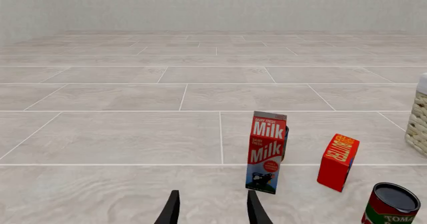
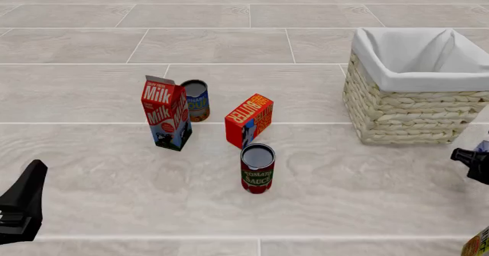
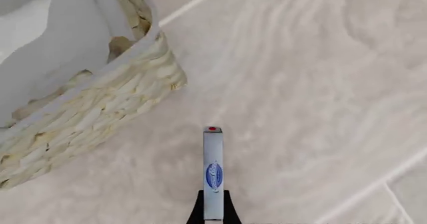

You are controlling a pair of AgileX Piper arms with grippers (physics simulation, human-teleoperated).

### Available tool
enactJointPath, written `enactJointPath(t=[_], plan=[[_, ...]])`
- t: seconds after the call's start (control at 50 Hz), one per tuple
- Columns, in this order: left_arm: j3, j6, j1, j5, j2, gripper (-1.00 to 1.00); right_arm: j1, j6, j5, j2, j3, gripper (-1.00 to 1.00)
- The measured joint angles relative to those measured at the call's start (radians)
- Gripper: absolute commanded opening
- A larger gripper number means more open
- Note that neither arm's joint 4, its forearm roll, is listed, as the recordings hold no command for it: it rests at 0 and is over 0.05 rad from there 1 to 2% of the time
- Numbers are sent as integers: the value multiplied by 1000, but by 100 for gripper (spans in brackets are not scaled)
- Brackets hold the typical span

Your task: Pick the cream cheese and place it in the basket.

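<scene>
The cream cheese (image 3: 213, 169) is a thin white box with a blue oval logo. It shows edge-on in the right wrist view, and my right gripper (image 3: 213, 203) is shut on its near end. It hangs over bare tabletop just beside the basket (image 3: 100, 108), outside the woven wall. In the front view the basket (image 2: 397, 110) stands at the right, its white cloth lining showing, and my right gripper (image 2: 464, 156) sits close in front of its near right corner. My left gripper (image 1: 212, 195) is open and holds nothing, low at the front left (image 2: 34, 174).
A milk carton (image 2: 166, 114) stands left of centre with a blue-labelled can (image 2: 196, 100) behind it. The orange-red butter box (image 2: 249, 119) and a tomato sauce can (image 2: 257, 168) stand mid-table. A yellow-orange object (image 2: 478, 245) pokes in at the bottom right corner.
</scene>
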Motion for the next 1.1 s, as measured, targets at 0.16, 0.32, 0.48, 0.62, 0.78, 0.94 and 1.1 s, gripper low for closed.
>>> enactJointPath(t=[0.16, 0.32, 0.48, 0.62, 0.78, 0.94, 1.1], plan=[[0, 0, 0, 0, 0, 100, -10, -7, 32, -39, -17, -100], [0, 0, 0, 0, 0, 100, -18, -20, 67, -84, -29, -100], [0, 0, 0, 0, 0, 100, -15, -41, 113, -154, -28, -100], [0, 0, 0, 0, 0, 100, -14, -56, 163, -221, -32, -100], [0, 0, 0, 0, 0, 100, -4, -62, 229, -302, -41, -100], [0, 0, 0, 0, 0, 100, 14, -65, 295, -376, -59, -100], [0, 0, 0, 0, 0, 100, 38, -63, 363, -443, -87, -100]])
